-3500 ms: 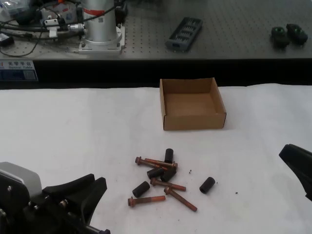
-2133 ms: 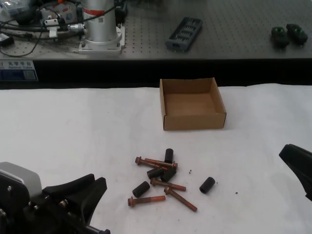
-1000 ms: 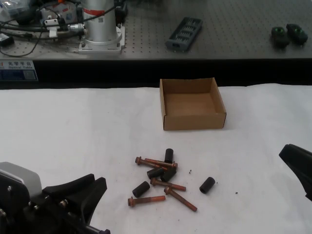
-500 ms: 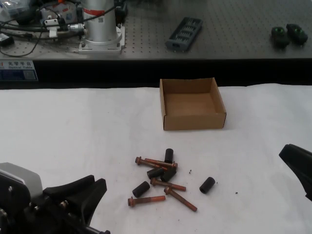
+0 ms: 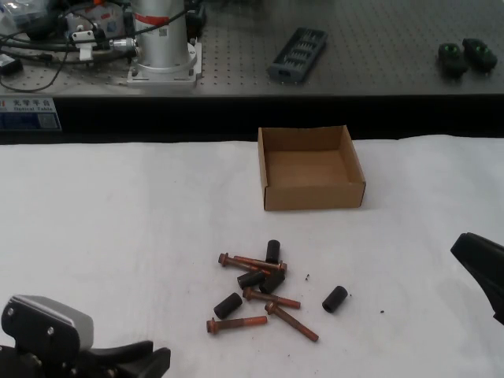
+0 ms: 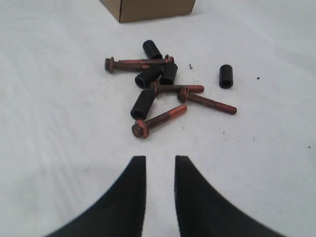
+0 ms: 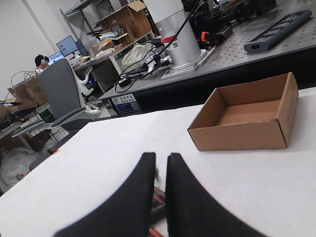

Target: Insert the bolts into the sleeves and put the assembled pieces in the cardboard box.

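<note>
White bench [image 5: 118, 220], perforated table [image 5: 378, 47] behind. The cardboard box [image 5: 315, 197] sits toward the far edge, floor bare. Loose bolts [image 5: 236, 323] and sleeves [image 5: 227, 305] are heaped near the front edge. The left gripper [image 6: 160, 163] is slightly parted, the right gripper [image 7: 161, 160] all but closed.

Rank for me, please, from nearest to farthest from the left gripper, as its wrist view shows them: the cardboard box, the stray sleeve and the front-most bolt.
Measured from the left gripper:
1. the front-most bolt, lying just ahead of it.
2. the stray sleeve, farther on, off to the robot's right.
3. the cardboard box, well beyond both.
</note>
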`<state>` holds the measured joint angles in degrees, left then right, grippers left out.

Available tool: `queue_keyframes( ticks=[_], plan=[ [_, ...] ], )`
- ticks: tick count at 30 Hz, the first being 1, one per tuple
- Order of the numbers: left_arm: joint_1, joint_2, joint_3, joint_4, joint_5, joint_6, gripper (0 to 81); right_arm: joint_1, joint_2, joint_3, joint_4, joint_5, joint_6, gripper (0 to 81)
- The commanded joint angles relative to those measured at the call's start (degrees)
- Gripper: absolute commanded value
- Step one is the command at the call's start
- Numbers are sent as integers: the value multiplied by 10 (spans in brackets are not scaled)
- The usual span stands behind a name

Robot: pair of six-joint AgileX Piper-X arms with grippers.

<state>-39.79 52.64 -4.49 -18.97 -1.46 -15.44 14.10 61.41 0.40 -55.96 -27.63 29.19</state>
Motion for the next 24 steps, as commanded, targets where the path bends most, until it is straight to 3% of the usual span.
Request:
queue_keyframes(
  ticks=[1, 19, 24],
  plan=[
    [-2, -5, -1, 9, 8, 4, 158, 0, -5, -4, -12, 14, 7, 82],
    [-2, -5, -1, 6, 8, 4, 158, 0, -5, -4, -15, 14, 7, 82],
    [-2, -5, -1, -24, 25, -28, 158, 0, -5, -4, -106, 37, 47, 82]
  ],
)
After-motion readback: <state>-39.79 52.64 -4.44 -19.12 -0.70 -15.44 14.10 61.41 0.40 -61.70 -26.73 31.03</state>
